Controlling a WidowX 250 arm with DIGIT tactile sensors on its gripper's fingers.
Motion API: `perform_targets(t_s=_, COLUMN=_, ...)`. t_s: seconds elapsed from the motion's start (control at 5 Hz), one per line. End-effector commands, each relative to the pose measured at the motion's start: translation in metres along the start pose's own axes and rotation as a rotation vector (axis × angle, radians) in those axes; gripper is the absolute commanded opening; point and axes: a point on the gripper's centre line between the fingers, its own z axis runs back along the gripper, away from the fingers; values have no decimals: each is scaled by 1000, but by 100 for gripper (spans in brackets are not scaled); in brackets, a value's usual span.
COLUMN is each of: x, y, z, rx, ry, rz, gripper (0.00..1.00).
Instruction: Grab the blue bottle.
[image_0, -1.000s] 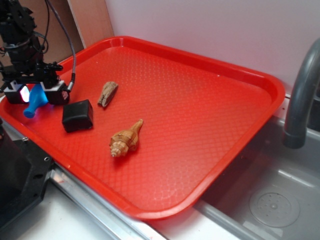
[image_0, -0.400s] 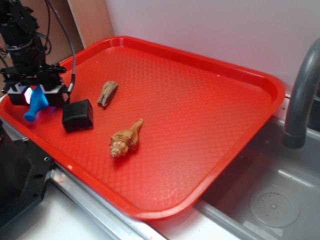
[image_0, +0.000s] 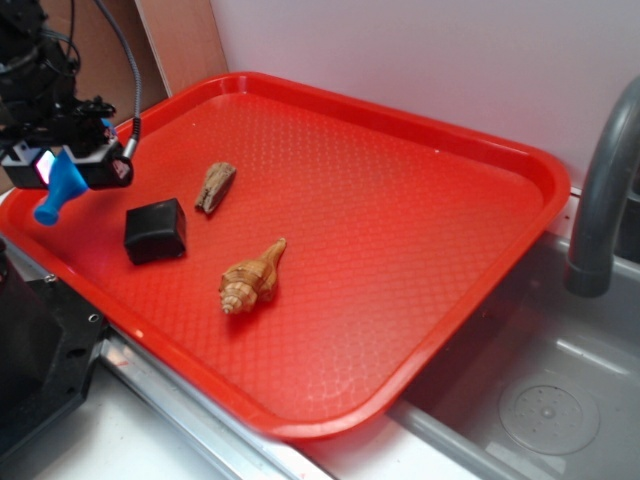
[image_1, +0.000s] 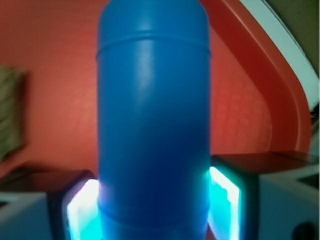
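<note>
one pincer (image_0: 66, 168) clamps unlabelled blue bottle (image_0: 58, 188).

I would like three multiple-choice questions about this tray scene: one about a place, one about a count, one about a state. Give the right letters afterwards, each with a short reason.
1. Where does the black block lie?
A. in the sink
B. on the red tray, near its left side
C. on top of the shell

2. How many loose things lie on the tray?
A. three
B. five
C. one

3. In what state is the blue bottle?
A. lying flat on the tray
B. standing beside the tap
C. clamped in the pincer, off the tray

Key:
1 B, the block rests on the tray's left part.
2 A, the block, the brown shell and a wood-like piece.
3 C, the wrist view shows both pads against its body, and it hangs above the tray.
</note>
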Motion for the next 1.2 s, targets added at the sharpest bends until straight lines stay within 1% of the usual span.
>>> perform_targets(t_s=0.0, x=12, y=-47, z=86, rx=-43, ry=-15, rz=-156, gripper=0)
perform_targets(t_s=0.2, x=14, y=-64, z=113, rx=-25, ry=-21, rz=-266, gripper=0)
perform_targets(t_s=0.4, x=11, y=-74, z=127, rx=-31, ry=-27, rz=-352, gripper=0)
perform_targets(t_s=0.6, x=7, y=-86, z=134, rx=-71, ry=-23, rz=-444, gripper=0)
perform_targets(t_s=0.8, x=0, y=-100, z=145, rx=-104, ry=-42, rz=-563, gripper=0)
perform_targets(t_s=1.0, x=-3, y=-103, z=143, rx=-131, ry=-39, rz=-600, gripper=0)
